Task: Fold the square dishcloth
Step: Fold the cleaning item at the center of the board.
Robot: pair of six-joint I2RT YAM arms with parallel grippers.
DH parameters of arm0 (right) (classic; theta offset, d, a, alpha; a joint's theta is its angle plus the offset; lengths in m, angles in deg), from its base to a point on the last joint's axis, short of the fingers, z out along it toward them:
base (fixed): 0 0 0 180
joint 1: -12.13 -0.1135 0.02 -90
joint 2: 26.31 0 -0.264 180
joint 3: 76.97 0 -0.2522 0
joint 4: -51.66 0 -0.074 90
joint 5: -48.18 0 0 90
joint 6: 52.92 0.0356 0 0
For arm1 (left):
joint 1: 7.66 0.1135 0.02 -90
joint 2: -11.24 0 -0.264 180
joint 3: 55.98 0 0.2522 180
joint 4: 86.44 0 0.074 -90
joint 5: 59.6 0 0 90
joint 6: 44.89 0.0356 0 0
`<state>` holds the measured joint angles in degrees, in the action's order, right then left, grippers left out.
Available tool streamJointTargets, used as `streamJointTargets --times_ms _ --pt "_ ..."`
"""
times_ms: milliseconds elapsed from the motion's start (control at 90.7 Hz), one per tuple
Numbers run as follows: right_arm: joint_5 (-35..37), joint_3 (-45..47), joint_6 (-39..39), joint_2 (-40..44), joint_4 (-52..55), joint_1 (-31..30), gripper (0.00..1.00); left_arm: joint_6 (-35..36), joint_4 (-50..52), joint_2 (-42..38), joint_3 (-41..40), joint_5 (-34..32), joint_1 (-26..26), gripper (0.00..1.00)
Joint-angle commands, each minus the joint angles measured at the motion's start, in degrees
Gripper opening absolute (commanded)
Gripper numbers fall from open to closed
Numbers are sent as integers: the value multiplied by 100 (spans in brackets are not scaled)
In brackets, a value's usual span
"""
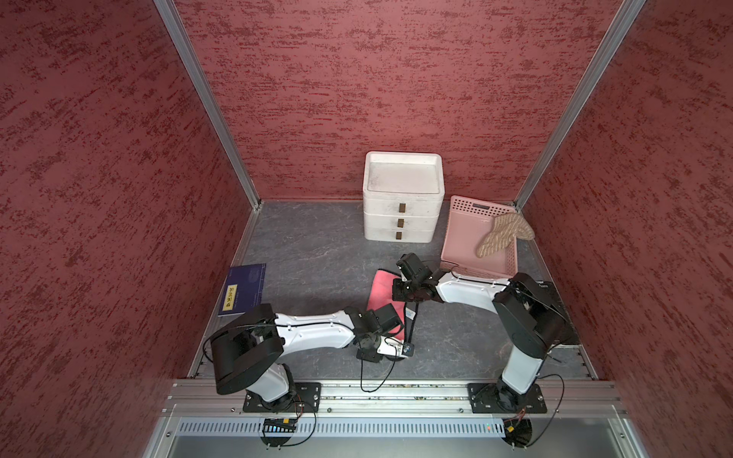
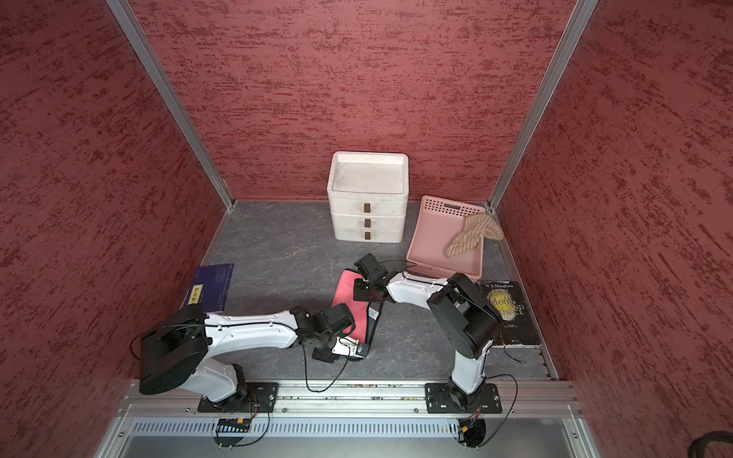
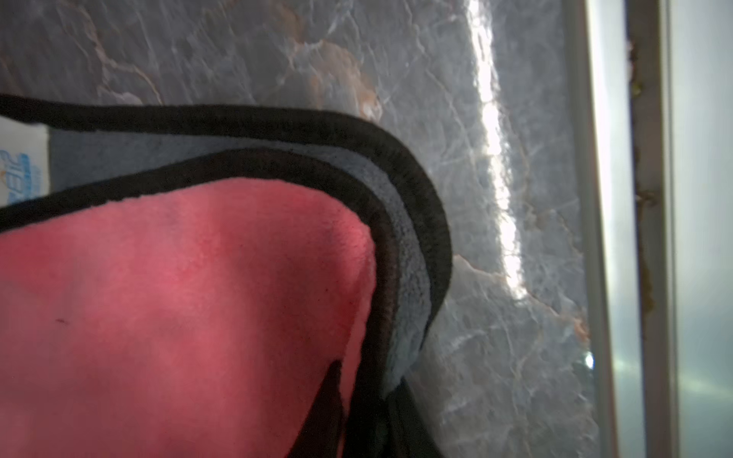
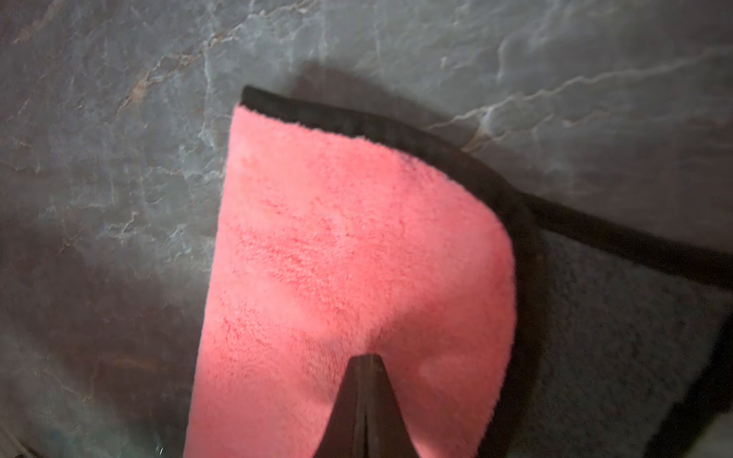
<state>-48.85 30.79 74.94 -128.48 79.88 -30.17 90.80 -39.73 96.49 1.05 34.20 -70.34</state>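
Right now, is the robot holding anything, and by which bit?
The right hand, shut, seems to pinch the pink dishcloth by its top layer, near the far corner. The left hand straddles the near corner's edge; its grip is unclear.

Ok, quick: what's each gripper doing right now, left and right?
Left gripper: straddling a corner of the dishcloth; clamped or not cannot be told.
Right gripper: shut on the dishcloth.

Inventory: 1 dishcloth (image 1: 380,291) (pink over grey, black-edged). 1 white drawer unit (image 1: 402,222) with 3 drawers. 1 pink basket (image 1: 462,242). 1 knitted mitt (image 1: 503,234). 2 books: blue book (image 1: 244,289) at frame left, black book (image 2: 509,313) at lower right in a top view. 2 robot arms: left arm (image 1: 313,329), right arm (image 1: 468,291).
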Motion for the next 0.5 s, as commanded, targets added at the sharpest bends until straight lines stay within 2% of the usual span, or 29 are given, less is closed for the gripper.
streamJointTargets --times_ms 0,264,397,485 --pt "-50 -217 -88 287 195 -352 4 -88 756 -544 -80 316 18 17" --pt "-568 187 520 146 -688 -1290 2 -225 2110 -1796 182 644 1 17" --pt "-625 453 794 -10 -837 -1697 0 -326 2670 -2140 354 692 -31 17" --pt "-1076 819 920 196 -1139 -1740 0 -435 2976 -2259 470 632 -104 17"
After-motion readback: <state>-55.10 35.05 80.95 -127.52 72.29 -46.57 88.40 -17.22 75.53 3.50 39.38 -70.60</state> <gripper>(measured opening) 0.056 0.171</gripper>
